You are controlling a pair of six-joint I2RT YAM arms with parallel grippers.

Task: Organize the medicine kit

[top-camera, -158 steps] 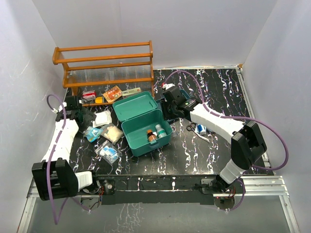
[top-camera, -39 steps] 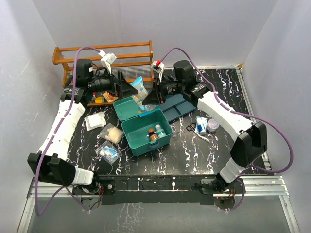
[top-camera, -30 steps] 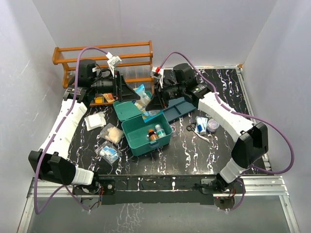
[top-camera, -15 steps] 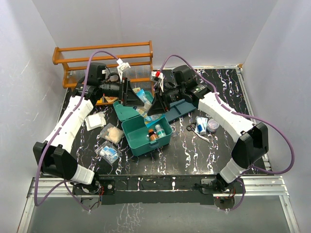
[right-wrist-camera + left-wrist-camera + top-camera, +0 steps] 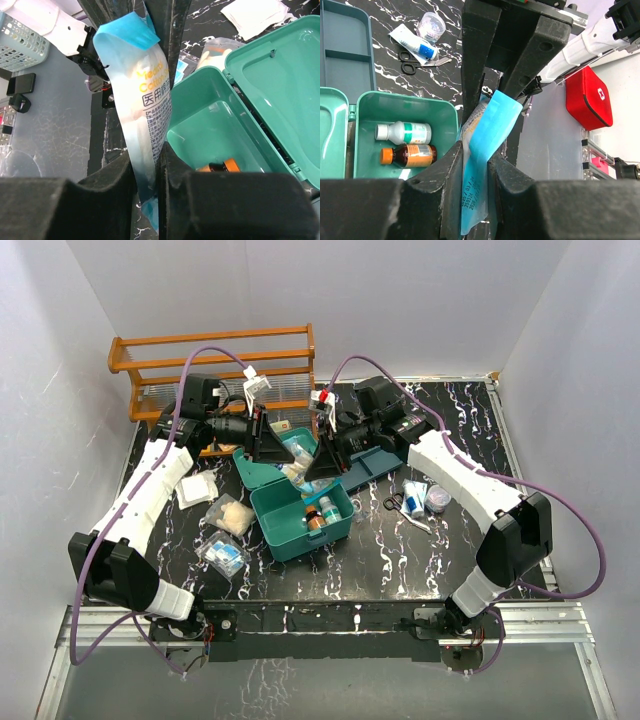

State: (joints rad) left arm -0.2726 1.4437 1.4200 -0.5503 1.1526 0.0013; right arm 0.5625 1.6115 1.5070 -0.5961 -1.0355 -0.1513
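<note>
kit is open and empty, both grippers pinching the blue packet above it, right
Not empty: the left wrist view shows a white bottle and a brown bottle lying in the kit. The rest holds: the kit is open, and the left gripper and right gripper both pinch the blue packet above it.

L tool (image 5: 475, 161) | clamps blue pkt (image 5: 492, 120) | above open medicine kit (image 5: 445, 125)

**A robot laboratory test cell**

Plain white panels (image 5: 400, 300) close the black marbled table (image 5: 450, 410) at 9, 12 and 3 o'clock. At 6 o'clock an aluminium rail (image 5: 540, 618) carries two white robot arms (image 5: 455, 480) with purple cables (image 5: 210, 349).
</note>
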